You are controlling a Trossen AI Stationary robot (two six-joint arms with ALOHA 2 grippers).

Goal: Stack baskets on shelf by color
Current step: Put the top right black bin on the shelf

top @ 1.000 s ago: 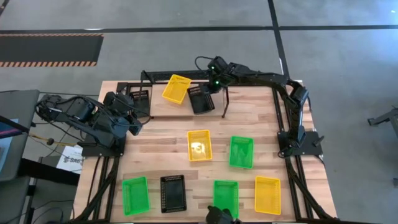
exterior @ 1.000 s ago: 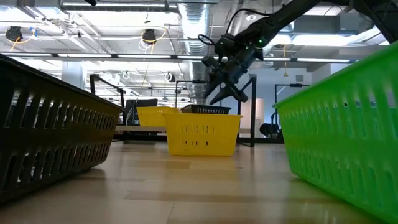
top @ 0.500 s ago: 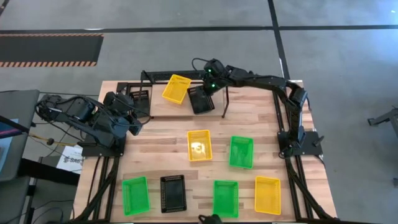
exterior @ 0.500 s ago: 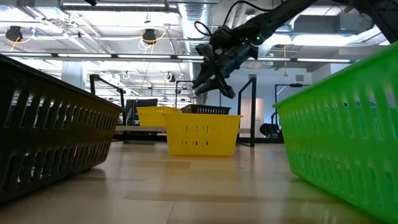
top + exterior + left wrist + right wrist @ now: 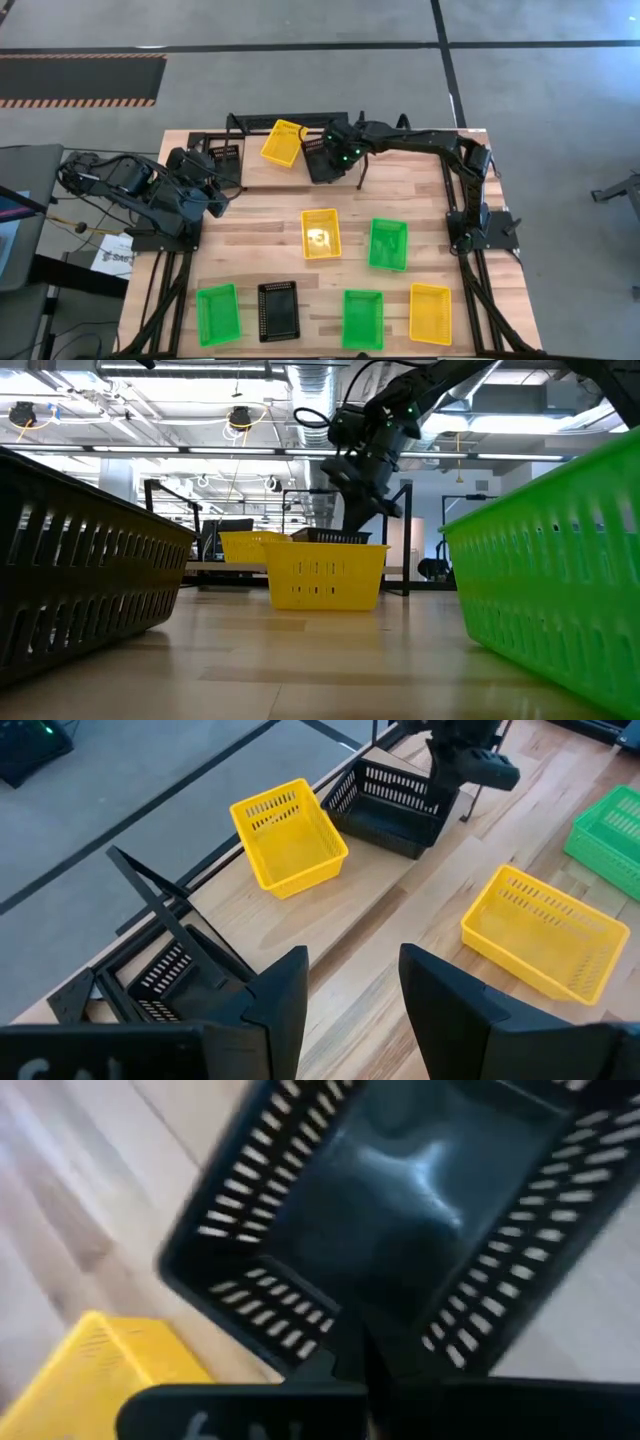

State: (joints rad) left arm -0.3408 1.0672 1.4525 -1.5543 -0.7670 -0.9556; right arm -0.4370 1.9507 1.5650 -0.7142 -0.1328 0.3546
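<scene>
The shelf stands along the table's far edge. On it sit a yellow basket and, to its right, a black basket, both on their bottoms and turned askew. My right gripper is shut and points steeply down over the black basket's right end. In the right wrist view its shut fingers stand right at one wall's rim. My left gripper waits open at the table's left side, with nothing between its fingers. My right gripper comes from above, slanting down, with its fingers shut at the rim of the black basket's wall. I cannot tell whether they touch it. The basket rests flat on the shelf board.
Several baskets lie loose on the table: yellow and green in the middle, and green, black, green and yellow along the near edge. Another black basket sits at the shelf's left end.
My right gripper has come a little toward the near edge and down over the black basket. It has rolled about its own line and shut its fingers. Both baskets on the shelf have stayed where they were.
</scene>
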